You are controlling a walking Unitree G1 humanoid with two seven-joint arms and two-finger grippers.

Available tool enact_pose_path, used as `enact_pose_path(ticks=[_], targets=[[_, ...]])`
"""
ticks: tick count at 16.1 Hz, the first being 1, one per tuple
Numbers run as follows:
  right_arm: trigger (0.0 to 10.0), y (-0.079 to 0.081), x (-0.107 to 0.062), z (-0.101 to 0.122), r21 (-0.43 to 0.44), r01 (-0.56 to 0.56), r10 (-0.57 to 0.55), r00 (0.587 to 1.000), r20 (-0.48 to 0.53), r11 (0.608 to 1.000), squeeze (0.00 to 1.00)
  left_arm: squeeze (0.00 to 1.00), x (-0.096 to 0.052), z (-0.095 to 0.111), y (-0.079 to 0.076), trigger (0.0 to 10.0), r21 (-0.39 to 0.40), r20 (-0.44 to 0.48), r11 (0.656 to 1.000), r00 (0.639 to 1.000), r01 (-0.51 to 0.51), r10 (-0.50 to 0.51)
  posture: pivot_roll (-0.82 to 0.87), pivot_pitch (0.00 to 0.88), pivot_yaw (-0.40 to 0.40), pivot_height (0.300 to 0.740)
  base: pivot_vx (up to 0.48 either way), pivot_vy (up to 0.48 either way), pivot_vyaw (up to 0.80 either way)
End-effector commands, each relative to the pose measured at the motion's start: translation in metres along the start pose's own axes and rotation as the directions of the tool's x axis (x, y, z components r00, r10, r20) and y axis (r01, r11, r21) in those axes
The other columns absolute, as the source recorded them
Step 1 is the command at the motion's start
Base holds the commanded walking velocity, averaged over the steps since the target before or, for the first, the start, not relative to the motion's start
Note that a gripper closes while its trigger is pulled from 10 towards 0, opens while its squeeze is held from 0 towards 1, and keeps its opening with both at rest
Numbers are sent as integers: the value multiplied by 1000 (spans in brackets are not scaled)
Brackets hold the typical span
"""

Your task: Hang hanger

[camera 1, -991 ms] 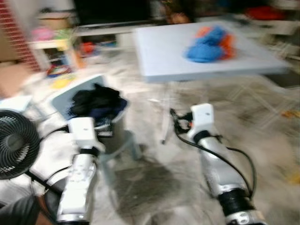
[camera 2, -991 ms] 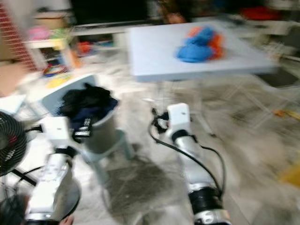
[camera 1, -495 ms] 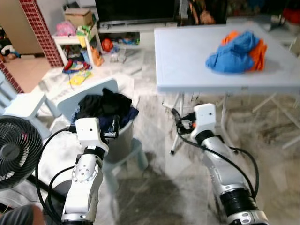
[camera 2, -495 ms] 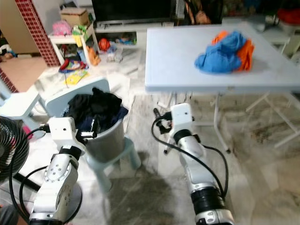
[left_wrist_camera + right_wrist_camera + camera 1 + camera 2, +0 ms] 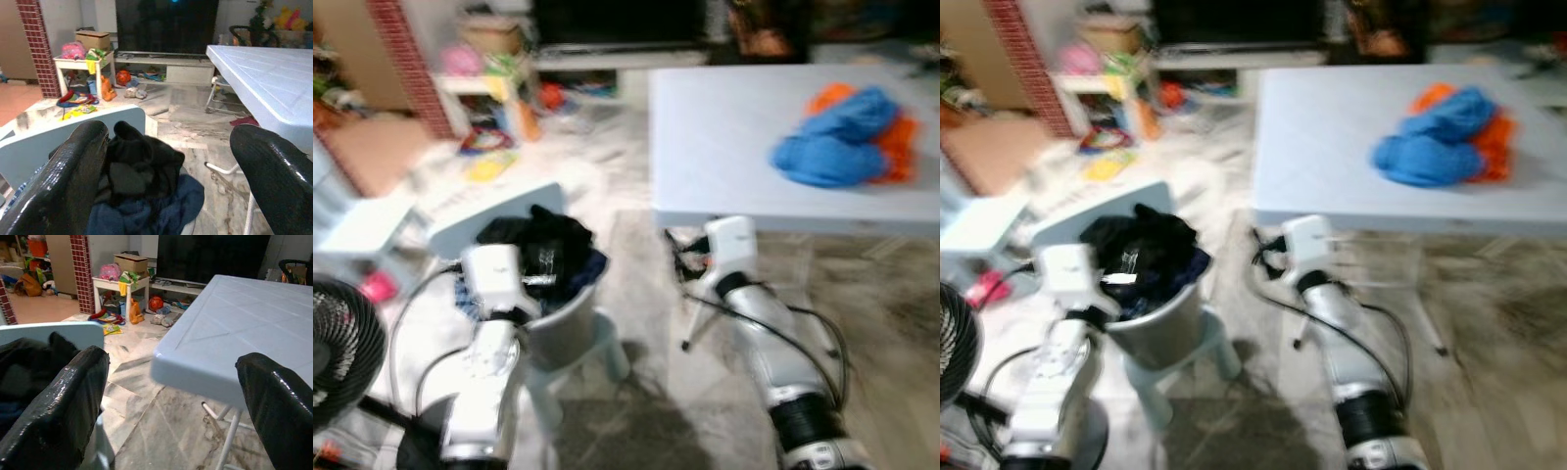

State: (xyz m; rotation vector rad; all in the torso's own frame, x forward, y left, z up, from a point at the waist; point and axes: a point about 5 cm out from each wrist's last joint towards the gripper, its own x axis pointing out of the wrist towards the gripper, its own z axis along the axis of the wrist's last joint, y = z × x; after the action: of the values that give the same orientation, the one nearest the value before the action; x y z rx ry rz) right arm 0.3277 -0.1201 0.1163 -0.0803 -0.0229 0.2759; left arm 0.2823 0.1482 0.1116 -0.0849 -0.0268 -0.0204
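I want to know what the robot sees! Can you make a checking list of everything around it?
Surface: white folding table, marble floor.
Job's things: hanger nothing seen; blue and orange clothes heaped on the table.
Clutter: dark clothes in a grey basket on a small chair; toys by the low shelf.
Grippers: left gripper open, near the basket; right gripper open, near the table edge.
Cables: black wires along both arms.
Surroundings: fan, dark TV.

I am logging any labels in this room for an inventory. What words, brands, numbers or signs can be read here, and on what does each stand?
None can be read.
Cardboard box on the small white table: no legible print.
Colourful papers on the floor: too small and blurred to read.
Television: dark screen, no visible brand.
Both head views are motion-blurred.
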Motion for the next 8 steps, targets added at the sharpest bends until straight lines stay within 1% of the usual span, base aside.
enact_pose_path(ticks=[1,4,7,8], targets=[[10000,7,5,10,-1,-25,25,999,41,1000,0,0,1,4,8,10000,15,13,1000,1000,-23,22,-32,0,10,740,465,0,0],[10000,8,6,11,-2,-28,28,999,40,1000,0,0,1,3,8,10000,11,5,1000,1000,-26,26,-31,0,8,740,464,0,0],[10000,9,7,12,-16,-37,38,998,43,999,0,0,2,2,12,10000,21,-4,999,999,-36,36,-26,0,1,740,463,0,0],[10000,9,7,12,-24,-41,42,998,45,999,0,0,2,2,12,10000,21,-4,999,999,-38,38,-26,0,0,740,465,0,800]])
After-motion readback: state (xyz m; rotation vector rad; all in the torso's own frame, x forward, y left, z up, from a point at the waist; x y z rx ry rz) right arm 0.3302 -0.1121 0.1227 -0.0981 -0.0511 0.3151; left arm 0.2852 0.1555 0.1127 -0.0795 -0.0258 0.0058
